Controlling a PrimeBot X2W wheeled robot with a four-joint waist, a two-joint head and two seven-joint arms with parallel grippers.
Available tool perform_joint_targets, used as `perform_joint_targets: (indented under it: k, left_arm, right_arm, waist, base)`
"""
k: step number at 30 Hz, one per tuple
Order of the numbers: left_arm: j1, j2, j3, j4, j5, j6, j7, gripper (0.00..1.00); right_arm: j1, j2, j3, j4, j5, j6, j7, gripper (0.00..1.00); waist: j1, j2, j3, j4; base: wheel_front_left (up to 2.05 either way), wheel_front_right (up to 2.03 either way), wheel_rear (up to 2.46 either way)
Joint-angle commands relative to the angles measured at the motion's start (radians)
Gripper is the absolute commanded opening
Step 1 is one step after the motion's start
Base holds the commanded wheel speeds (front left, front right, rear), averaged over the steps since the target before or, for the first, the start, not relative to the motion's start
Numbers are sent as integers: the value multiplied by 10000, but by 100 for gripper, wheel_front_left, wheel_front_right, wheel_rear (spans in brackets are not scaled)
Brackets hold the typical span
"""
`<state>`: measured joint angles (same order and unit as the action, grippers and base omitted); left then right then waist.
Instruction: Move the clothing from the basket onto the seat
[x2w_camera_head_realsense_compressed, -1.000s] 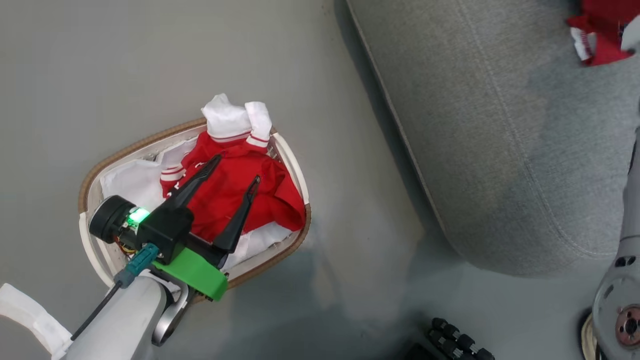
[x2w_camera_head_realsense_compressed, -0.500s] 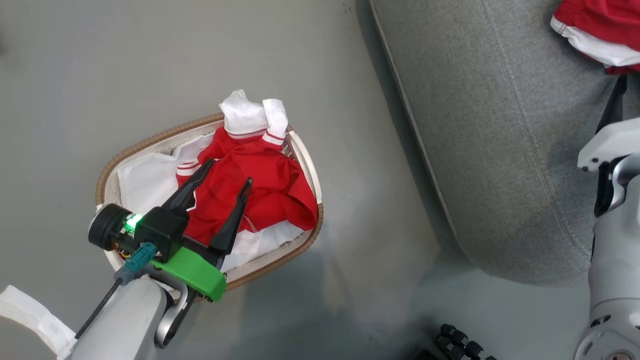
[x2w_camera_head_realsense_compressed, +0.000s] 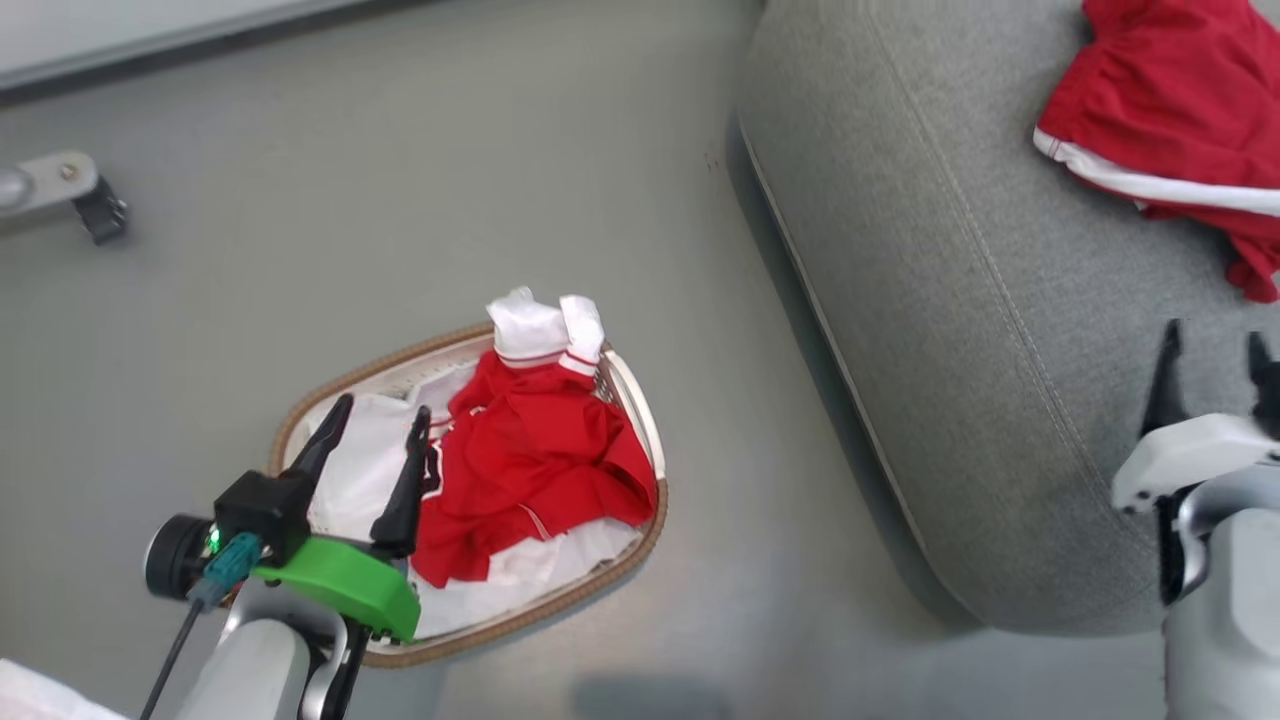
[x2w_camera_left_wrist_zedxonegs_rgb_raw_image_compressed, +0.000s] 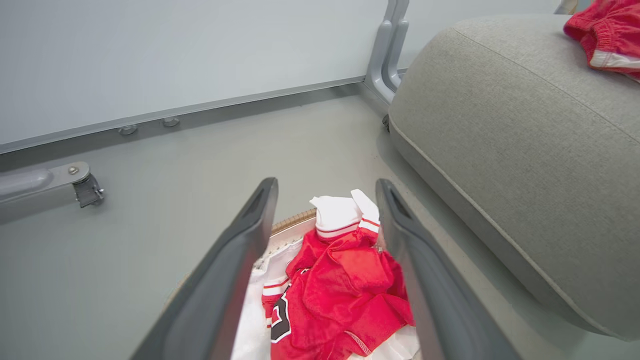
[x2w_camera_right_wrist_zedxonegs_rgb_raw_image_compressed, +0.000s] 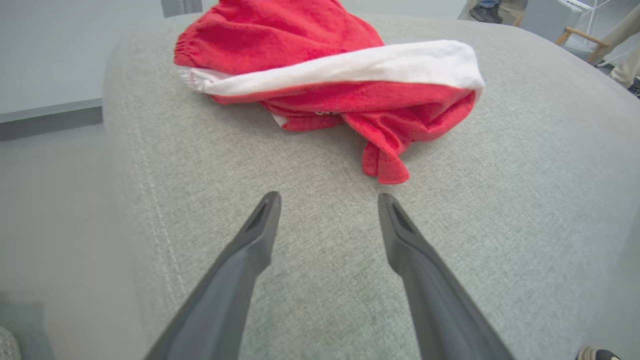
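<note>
My left tool (x2w_camera_head_realsense_compressed: 384, 405) hangs at the near left over the basket (x2w_camera_head_realsense_compressed: 657, 500). Its fingers are spread wide and hold nothing, with the tips above the white liner (x2w_camera_head_realsense_compressed: 355, 475) on the basket's left side. A crumpled red jersey (x2w_camera_head_realsense_compressed: 530, 450) lies in the basket just right of those fingers, its white striped cuffs draped over the far rim. The basket stands on the floor (x2w_camera_head_realsense_compressed: 400, 200), left of the seat (x2w_camera_head_realsense_compressed: 950, 300). My right tool (x2w_camera_head_realsense_compressed: 1213, 332) is at the near right above the seat, also wide and empty. Farther on, red shorts (x2w_camera_head_realsense_compressed: 1160, 110) with a white band lie on the seat, apart from that tool.
</note>
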<state>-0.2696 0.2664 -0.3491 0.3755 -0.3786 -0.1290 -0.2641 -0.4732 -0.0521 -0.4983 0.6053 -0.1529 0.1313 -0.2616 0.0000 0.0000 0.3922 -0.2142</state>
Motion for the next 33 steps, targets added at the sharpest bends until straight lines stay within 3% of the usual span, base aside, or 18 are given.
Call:
perform_joint_targets:
  k: [1,10,20,33]
  left_arm:
    - [250,-100,316,97,81,-28,-7,100]
    - [675,-814,2819,696,633,-25,-7,100]
    - [906,-1089,4358,646,1328,-27,-7,100]
    - [2428,-1253,3409,134,1609,-28,-7,100]
  right_arm:
    - [298,1,459,-154,285,-10,-44,100]
    - [796,-28,3232,-1123,1802,-12,-46,100]
    - [1082,-17,5521,-1720,2412,-10,-47,100]
    - [3039,-15,5552,-2398,2672,-10,-47,100]
  waist:
    - [0,0,-758,453]
    - [0,0,-1539,1201]
    - [0,0,-2205,1847]
    - [0,0,-3310,2135]
  base:
    - [0,0,0]
    - [0,0,0]
    - [0,0,0]
    - [0,0,0]
